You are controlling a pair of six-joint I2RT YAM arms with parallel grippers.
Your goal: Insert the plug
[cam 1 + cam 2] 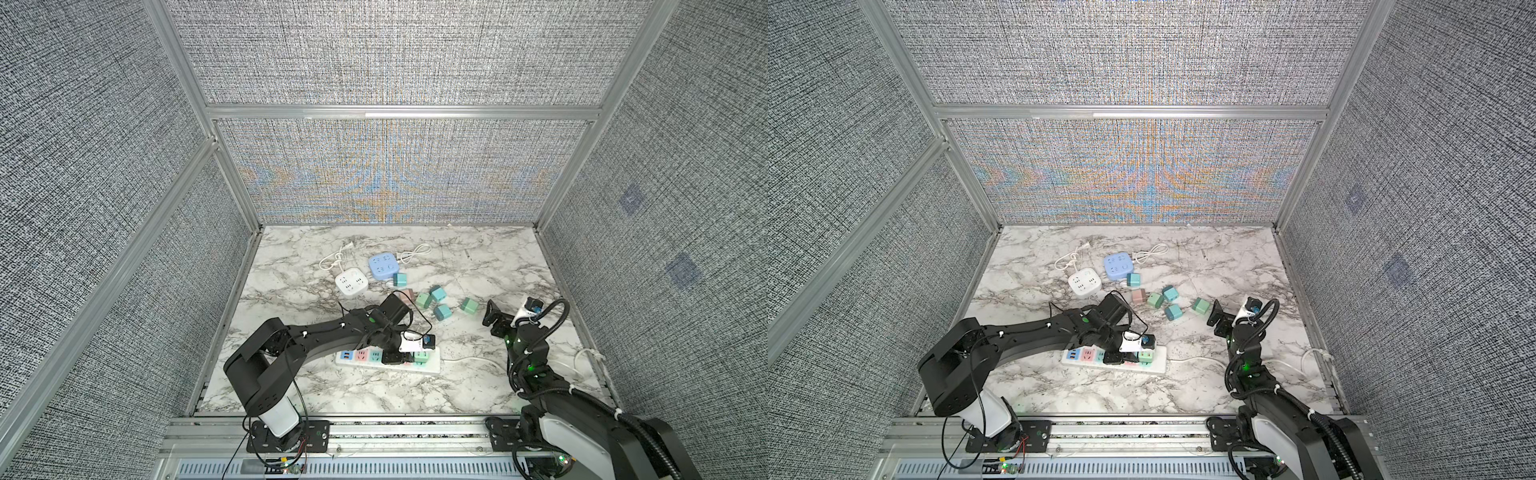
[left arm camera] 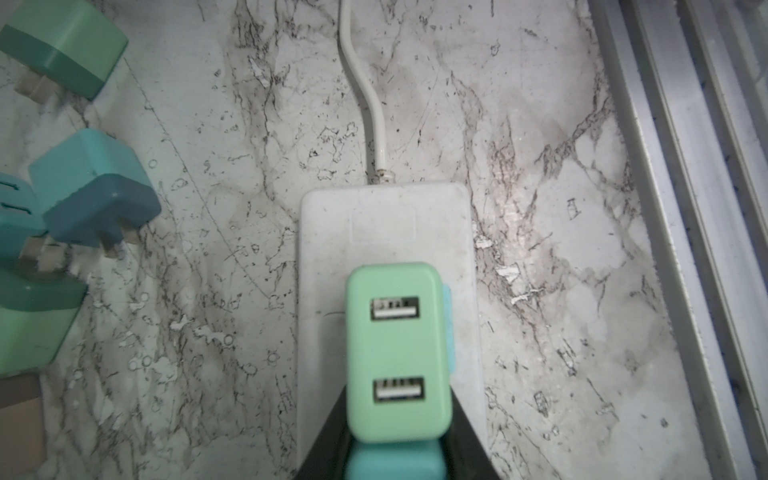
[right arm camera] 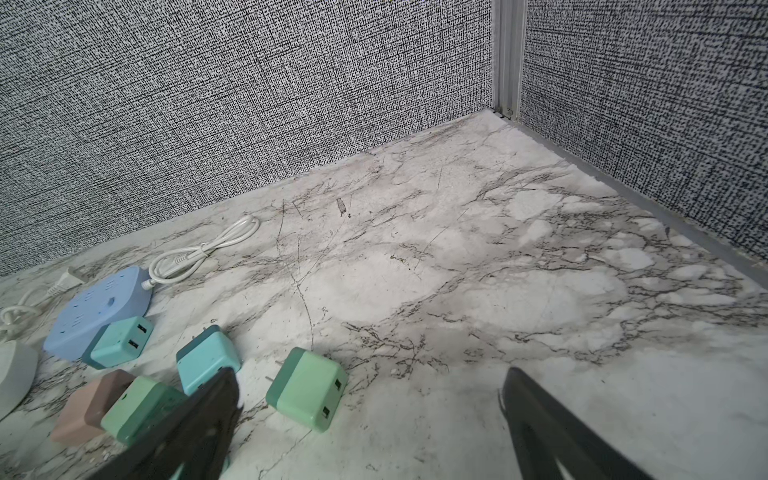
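Toward counter [image 1: 374, 395] front edge, left jaws: I see them clamped on teal plug [image 2: 397, 357], over white power strip [image 2: 386, 224].
Right jaws: wide apart, gripping nothing.

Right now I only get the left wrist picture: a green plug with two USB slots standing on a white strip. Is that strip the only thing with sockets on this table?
Observer: No. Farther back sit a white socket cube and a blue socket block.
Operator: What is the second arm up to?
Observer: The right gripper is open and empty, close to a loose green plug.
Operator: Has my strip any spare sockets?
Observer: In both top views the power strip shows blue, pink and green socket faces with nothing in them, past the held teal plug, at the end away from its cord.
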